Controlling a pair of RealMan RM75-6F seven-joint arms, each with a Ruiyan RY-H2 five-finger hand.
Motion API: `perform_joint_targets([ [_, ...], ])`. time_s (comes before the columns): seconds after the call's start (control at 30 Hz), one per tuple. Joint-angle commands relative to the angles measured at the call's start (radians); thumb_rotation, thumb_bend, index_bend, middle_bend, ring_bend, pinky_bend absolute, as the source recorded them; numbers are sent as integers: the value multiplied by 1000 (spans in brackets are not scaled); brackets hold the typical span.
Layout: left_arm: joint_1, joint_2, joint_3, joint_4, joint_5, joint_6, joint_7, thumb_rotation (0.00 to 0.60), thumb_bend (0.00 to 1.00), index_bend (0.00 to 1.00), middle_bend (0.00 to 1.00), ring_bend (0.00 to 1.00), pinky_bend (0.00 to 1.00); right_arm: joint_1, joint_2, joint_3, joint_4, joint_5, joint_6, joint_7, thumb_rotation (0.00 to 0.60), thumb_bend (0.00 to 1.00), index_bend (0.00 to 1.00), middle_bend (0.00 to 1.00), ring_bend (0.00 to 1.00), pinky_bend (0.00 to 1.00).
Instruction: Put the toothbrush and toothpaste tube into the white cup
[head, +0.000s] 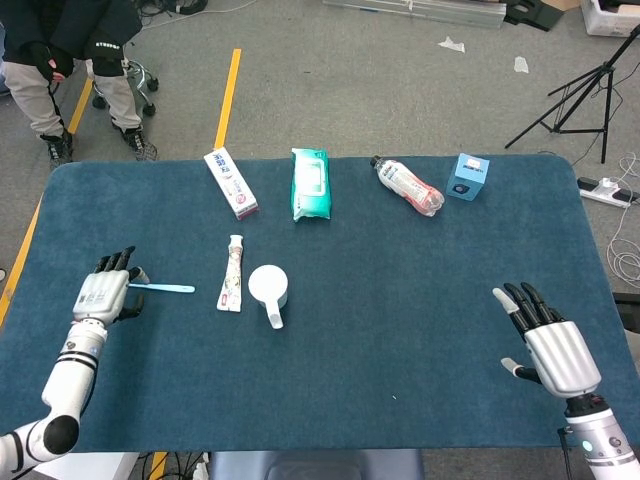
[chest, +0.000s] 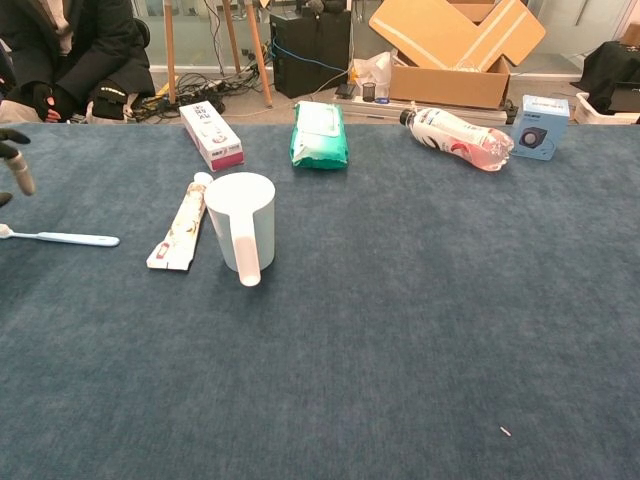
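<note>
The light-blue toothbrush (head: 162, 288) (chest: 62, 238) lies flat on the blue table at the left, its head pointing left. My left hand (head: 104, 293) hovers over the brush head with fingers spread and grips nothing; the chest view shows only its fingertips (chest: 17, 168), raised above the brush. To the right of the brush lies the toothpaste tube (head: 231, 274) (chest: 180, 232). Beside the tube stands the white cup (head: 268, 287) (chest: 243, 225), upright, its handle toward me. My right hand (head: 548, 342) rests open at the near right, far from all of them.
Along the far edge lie a toothpaste box (head: 231, 183), a green wipes pack (head: 309, 183), a plastic bottle (head: 407, 186) and a small blue box (head: 467, 177). A person (head: 70, 60) sits beyond the far left corner.
</note>
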Motion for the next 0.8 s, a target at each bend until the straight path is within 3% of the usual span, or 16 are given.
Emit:
perform_joint_targets([
  [0.03, -29, -48, -60, 42, -73, -27, -50, 600, 213, 358, 0, 0, 0, 0, 2, 1, 0, 2, 0, 3, 600, 0, 43, 114, 57, 424],
  [0.2, -86, -103, -86, 106, -195, -72, -26, 600, 167, 363, 0, 0, 0, -1, 6, 1, 0, 0, 2, 12, 600, 0, 43, 113, 57, 424],
  [0.43, -125, -206, -63, 200, -225, -53, 24, 600, 27, 366, 0, 0, 0, -3, 13, 0, 1, -6, 9, 29, 600, 0, 43, 114, 57, 424],
  [0.8, -148, -304, -59, 343, -246, -91, 37, 600, 21, 379, 0, 0, 0, 2, 18, -3, 1, -5, -7, 35, 600, 0, 43, 114, 57, 424],
])
